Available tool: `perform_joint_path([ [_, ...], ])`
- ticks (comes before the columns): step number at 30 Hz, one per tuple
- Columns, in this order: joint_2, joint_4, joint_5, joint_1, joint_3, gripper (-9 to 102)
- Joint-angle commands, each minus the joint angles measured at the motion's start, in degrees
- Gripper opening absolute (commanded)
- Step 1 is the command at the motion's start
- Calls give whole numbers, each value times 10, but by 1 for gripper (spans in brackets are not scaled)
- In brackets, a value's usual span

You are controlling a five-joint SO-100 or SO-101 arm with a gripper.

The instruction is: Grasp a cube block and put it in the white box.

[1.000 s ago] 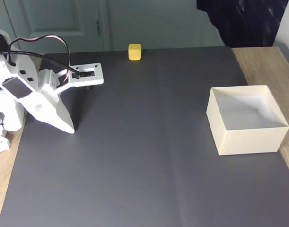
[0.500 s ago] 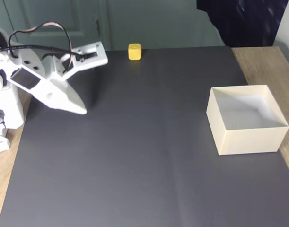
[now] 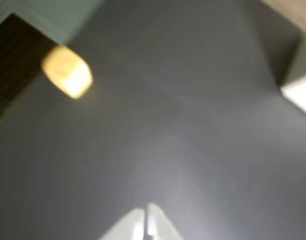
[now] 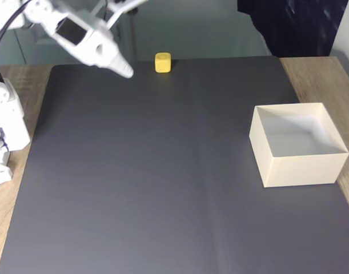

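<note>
In the wrist view, motion blur softens everything. The hand shows as two pale pointed tips at the bottom edge, pressed almost together with only a thin slit between them, so it reads as closed and holds nothing. The cube block is a rounded yellow smear at upper left, well apart from the tips, near the far border of the smooth dark grey mat. A pale corner of the white box enters at the right edge.

In the fixed view, the matte mat covers most of the wooden surface, wide and bare between arm and box. The white plastic hand hangs at upper left, its tip pointing toward the cube block, which sits just to its right at the mat's far edge. The thin-walled square white box stands open near the right border.
</note>
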Motion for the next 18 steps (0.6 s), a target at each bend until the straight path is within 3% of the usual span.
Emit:
perform_joint_path([
  [1,-77,-15,-10,-24,-105,0],
  [12,-199,-28,-27,-12,-212,1],
  [18,-234,-34,-28,4,-226,7],
])
